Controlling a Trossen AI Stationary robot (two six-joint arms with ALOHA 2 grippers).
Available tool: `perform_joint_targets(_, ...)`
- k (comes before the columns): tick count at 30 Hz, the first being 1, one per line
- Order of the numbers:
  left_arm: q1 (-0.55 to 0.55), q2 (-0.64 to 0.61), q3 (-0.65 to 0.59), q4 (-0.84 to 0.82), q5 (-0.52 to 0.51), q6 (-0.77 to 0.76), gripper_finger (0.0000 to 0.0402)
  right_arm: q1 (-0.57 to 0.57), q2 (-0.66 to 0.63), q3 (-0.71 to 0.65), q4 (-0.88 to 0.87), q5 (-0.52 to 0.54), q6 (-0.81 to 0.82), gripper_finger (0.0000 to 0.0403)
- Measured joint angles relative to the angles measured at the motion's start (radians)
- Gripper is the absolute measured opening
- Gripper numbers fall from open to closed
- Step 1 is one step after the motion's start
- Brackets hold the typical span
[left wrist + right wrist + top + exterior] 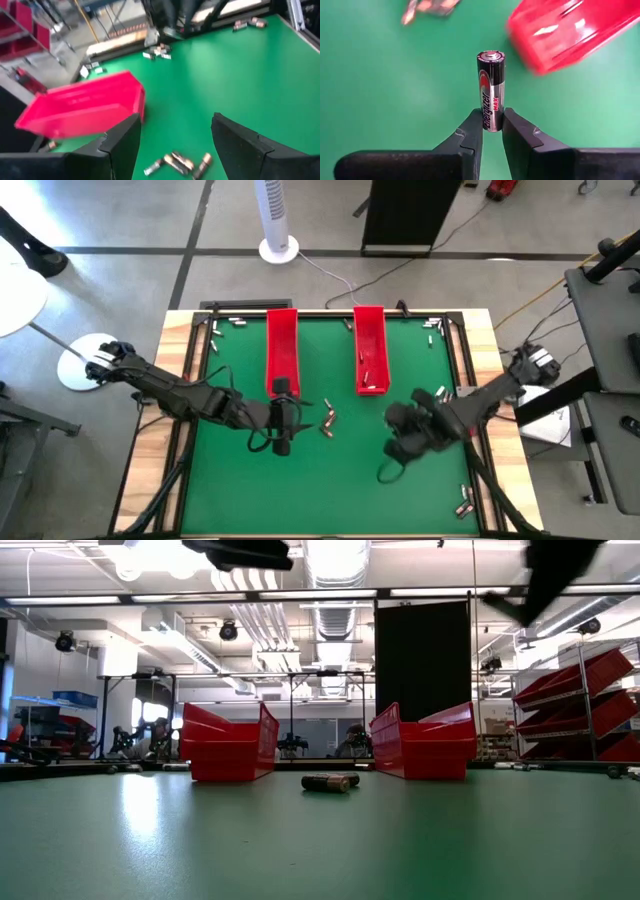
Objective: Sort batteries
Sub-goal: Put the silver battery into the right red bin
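Bright overhead light, mat (300,840) glare, blurred wrist views.

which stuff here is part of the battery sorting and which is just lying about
Job:
- battery held in the right gripper jaws
- loose batteries mid-table
- two red trays
- left gripper, jaws open

Lying about:
- white fan
- black panel
- red shelf bins

Green table (250,490) with two red trays (282,350), scattered batteries (327,420) between and along edges.
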Motion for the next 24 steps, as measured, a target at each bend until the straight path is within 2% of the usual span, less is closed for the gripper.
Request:
perform_joint_targets(4,-0.006,0.0,0.0,-0.056,0.0,-0.058,0.0222,-0.136,0.005,0.0,0.008,0.044,-0.152,0.0054)
perform_joint_targets(11,-0.013,0.0,0.0,-0.074,0.0,-0.072,0.0222,-0.348,0.044,0.0,0.044,0.044,-0.347,0.0054)
perform_joint_targets(18,-0.015,-0.005,-0.001,-0.098,0.0,-0.065,0.0222,-0.458,0.08,0.0,0.088,0.04,-0.447,0.006)
perform_joint_targets(24,-0.015,-0.008,-0.001,-0.099,-0.001,-0.055,0.0222,-0.487,0.095,0.0,0.095,0.034,-0.462,0.0104)
